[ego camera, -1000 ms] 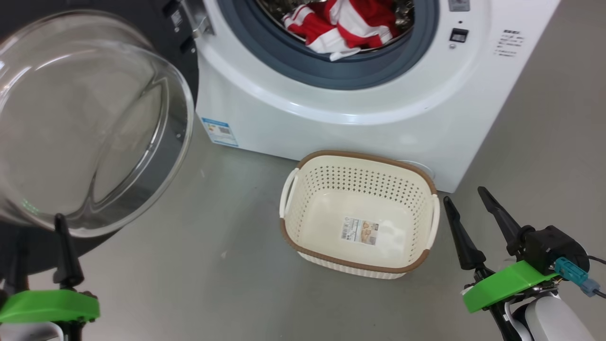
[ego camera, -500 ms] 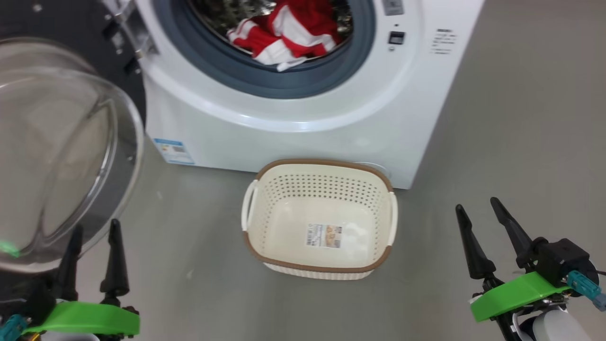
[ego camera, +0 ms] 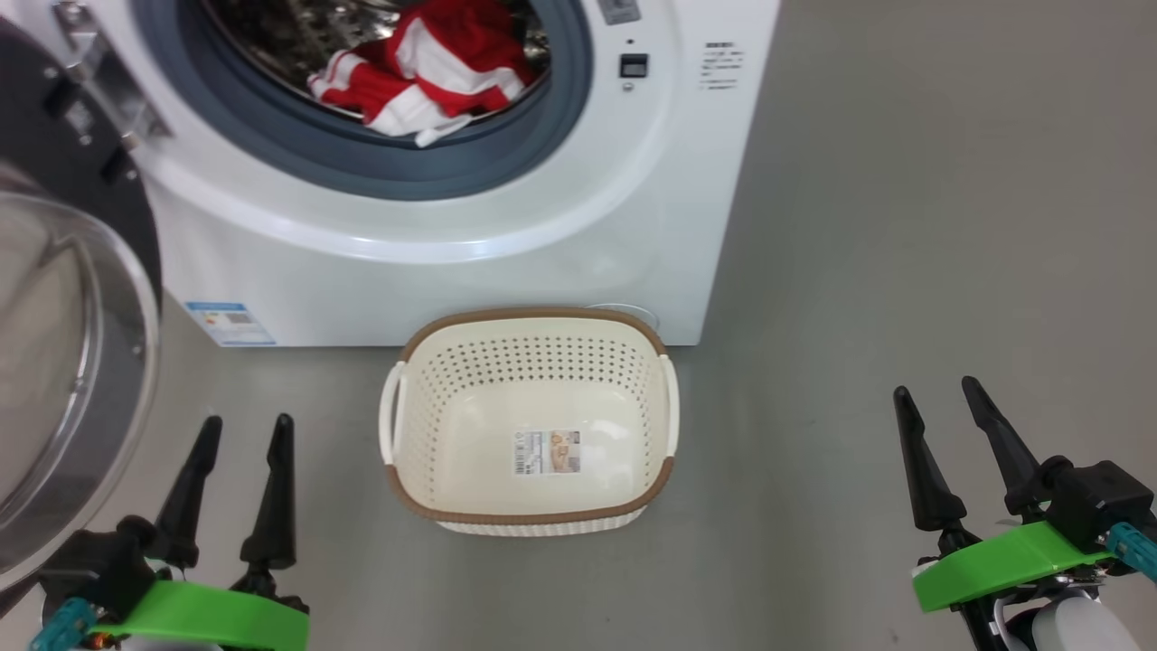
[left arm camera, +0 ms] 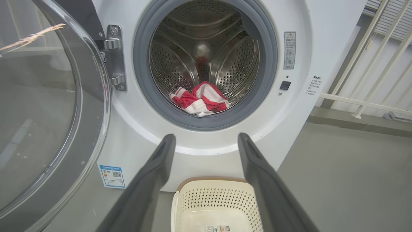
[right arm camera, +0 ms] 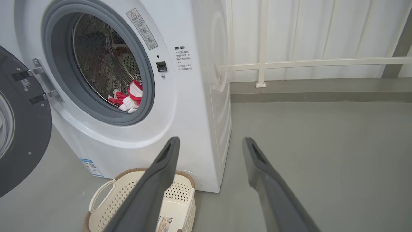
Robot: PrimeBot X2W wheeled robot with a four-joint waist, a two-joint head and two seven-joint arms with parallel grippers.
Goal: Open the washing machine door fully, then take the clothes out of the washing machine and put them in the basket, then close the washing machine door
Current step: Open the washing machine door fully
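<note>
One basket (ego camera: 533, 363), one door (ego camera: 79, 362) — clothes (ego camera: 425, 70) perhaps two.

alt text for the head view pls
A white washing machine stands with its door swung open at the left and red and white clothes lying inside. An empty cream basket sits on the grey floor in front of it, and the left tool and right tool hover open at the lower corners.
</note>
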